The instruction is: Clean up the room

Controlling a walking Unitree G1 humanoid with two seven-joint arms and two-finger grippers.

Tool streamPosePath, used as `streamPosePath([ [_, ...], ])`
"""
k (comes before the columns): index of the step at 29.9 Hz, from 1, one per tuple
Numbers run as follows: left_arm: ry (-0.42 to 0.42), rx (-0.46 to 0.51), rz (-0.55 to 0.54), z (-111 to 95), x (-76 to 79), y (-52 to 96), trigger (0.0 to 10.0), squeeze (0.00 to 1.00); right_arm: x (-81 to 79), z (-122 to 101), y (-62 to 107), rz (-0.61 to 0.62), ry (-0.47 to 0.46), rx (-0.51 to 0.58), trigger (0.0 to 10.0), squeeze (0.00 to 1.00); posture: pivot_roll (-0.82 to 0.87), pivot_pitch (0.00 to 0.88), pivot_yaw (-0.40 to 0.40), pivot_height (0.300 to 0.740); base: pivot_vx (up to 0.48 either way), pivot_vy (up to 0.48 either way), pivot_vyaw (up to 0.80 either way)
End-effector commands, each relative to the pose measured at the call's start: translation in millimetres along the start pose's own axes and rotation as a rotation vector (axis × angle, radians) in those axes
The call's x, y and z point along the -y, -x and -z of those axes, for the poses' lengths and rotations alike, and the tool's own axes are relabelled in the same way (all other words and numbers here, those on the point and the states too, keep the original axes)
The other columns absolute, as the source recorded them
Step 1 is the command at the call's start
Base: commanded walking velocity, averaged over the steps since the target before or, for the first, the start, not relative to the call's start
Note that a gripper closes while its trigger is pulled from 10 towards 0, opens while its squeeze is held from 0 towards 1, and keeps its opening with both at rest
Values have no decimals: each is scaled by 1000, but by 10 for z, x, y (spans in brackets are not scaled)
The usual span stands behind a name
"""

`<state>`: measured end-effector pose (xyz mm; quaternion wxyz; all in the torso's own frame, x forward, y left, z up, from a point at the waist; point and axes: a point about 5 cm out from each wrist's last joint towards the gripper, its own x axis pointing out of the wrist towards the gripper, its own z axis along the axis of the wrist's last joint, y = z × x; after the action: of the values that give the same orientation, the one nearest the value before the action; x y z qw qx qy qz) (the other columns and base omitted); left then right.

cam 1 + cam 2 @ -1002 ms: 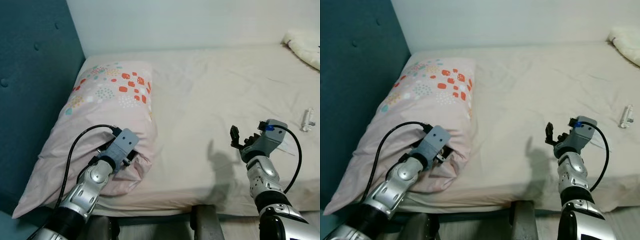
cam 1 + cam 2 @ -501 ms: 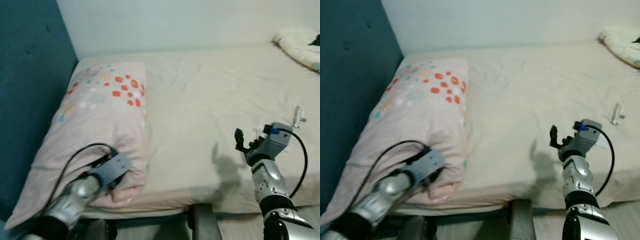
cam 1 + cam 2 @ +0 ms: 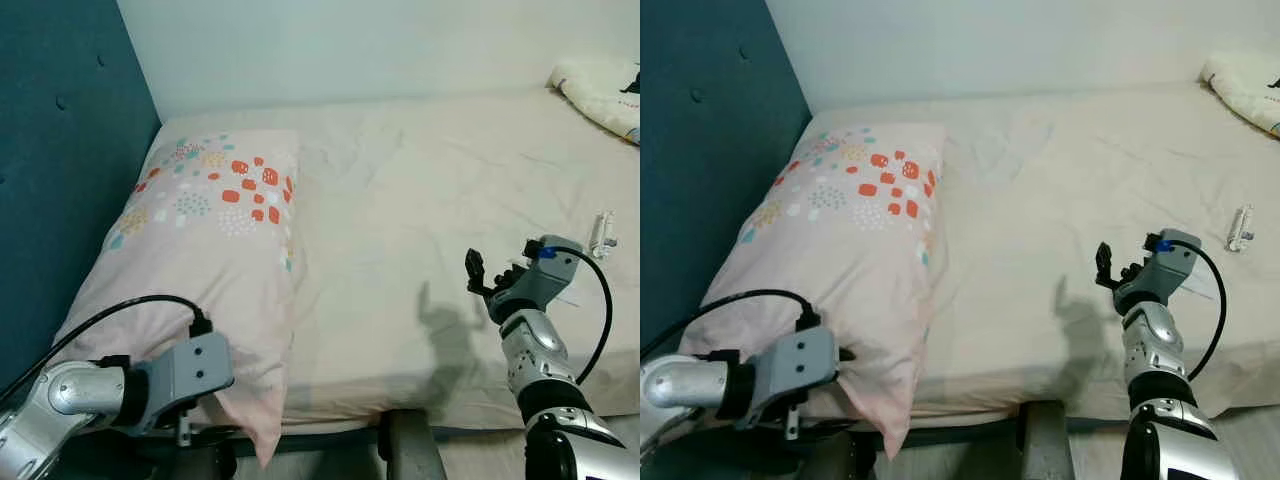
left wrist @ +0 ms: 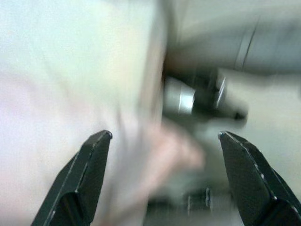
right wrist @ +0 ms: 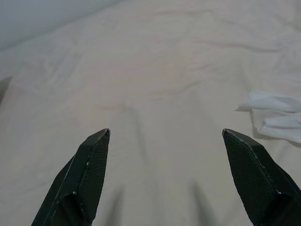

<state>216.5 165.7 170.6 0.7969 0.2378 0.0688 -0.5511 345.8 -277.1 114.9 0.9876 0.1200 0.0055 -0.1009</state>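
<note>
**Supervisor:** Where do things stand?

**Operator:** Across the left half of the frame I have the pillow (image 3: 215,250) lying on the bed (image 3: 420,200), its near corner hanging over the front edge. My left gripper (image 4: 164,179) is at lower left, just beside that corner, fingers spread wide and holding nothing; the wrist picture is blurred. My right gripper (image 5: 171,176) hovers above the sheet at lower right, also spread apart and empty.

**Supervisor:** What's left to tidy?

**Operator:** At the right edge of the frame I see a small white object (image 3: 603,232) on the sheet, too small for me to name. My right wrist camera picks up a crumpled white tissue (image 5: 275,120) lying near that gripper. At upper right, some cream bedding (image 3: 600,90) sits bunched at the far end.

**Supervisor:** So how far along?

**Operator:** Early, I'd judge. The pillow looks roughly placed, though its corner overhangs; the loose bits haven't been collected.
</note>
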Motion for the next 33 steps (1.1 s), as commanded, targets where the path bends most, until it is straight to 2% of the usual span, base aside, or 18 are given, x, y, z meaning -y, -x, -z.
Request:
streamPosePath([
  [1, 21, 79, 9, -81, 2, -5, 10000, 0, 4, 37, 15, -4, -2, -15, 10000, 0, 7, 96, -3, 545, 0, 0, 0],
  [3, 80, 246, -66, -193, -86, -49, 10000, 0, 0, 18, 11, -6, 19, -8, 10000, 0, 1, 93, -2, 555, 0, 0, 0],
  [4, 80, 246, -66, -193, -86, -49, 10000, 0, 0, 18, 11, -6, 19, -8, 10000, 0, 1, 93, -2, 555, 0, 0, 0],
  [6, 159, 396, -241, -245, -276, -96, 10000, 0, 7, -7, 6, 0, 23, 2, 10000, 0, 1, 92, -4, 565, 0, 0, 0],
  [8, 375, 552, -443, -213, -504, -151, 10000, 0, 5, -16, 2, 2, 22, 6, 10000, 0, 0, 92, -4, 574, 0, 0, 0],
  [10, 605, 624, -592, -89, -650, -215, 10000, 0, -25, -8, -1, -7, 22, 8, 10000, 0, 0, 92, -4, 584, 0, 0, 0],
  [11, 678, 614, -644, -14, -684, -247, 10000, 0, -46, -2, -2, -13, 21, 8, 10000, 0, 0, 92, -4, 589, 0, 0, 0],
  [12, 678, 614, -644, -14, -684, -247, 10000, 0, -46, -2, -2, -13, 21, 8, 10000, 0, 0, 92, -4, 589, 0, 0, 0],
  [14, 740, 564, -703, 94, -692, -314, 10000, 0, -78, 14, -4, -24, 17, 5, 10000, 0, 0, 88, -9, 599, -240, 0, 0],
  [16, 730, 519, -740, 174, -645, -423, 10000, 0, -131, 36, -8, -44, 16, -1, 10000, 0, 1, 84, -12, 609, -480, 0, 0],
  [19, 792, 563, -762, 237, -574, -511, 10000, 0, -213, 63, -18, -76, 21, -12, 10000, 0, 2, 82, -14, 624, 0, 0, 0],
  [21, 820, 533, -781, 296, -546, -563, 10000, 0, -243, 91, -16, -84, 23, -20, 10000, 0, 0, 72, -14, 634, -197, 0, 0],
  [25, 808, 527, -781, 307, -528, -584, 10000, 0, -267, 119, -10, -91, 22, -28, 10000, 0, 4, 70, -16, 638, -437, 0, 0],
  [27, 853, 553, -764, 318, -508, -605, 10000, 0, -314, 170, 2, -106, 21, -43, 10000, 0, 4, 70, -16, 648, 0, 0, 0],
  [29, 846, 505, -802, 393, -520, -590, 10000, 0, -357, 242, 23, -118, 19, -64, 10000, 0, 10, 62, -17, 658, -240, 0, 0],
  [33, 849, 500, -856, 486, -534, -545, 10000, 0, -381, 343, 57, -123, 16, -99, 10000, 0, 12, 63, -16, 673, -120, 0, 0],
])
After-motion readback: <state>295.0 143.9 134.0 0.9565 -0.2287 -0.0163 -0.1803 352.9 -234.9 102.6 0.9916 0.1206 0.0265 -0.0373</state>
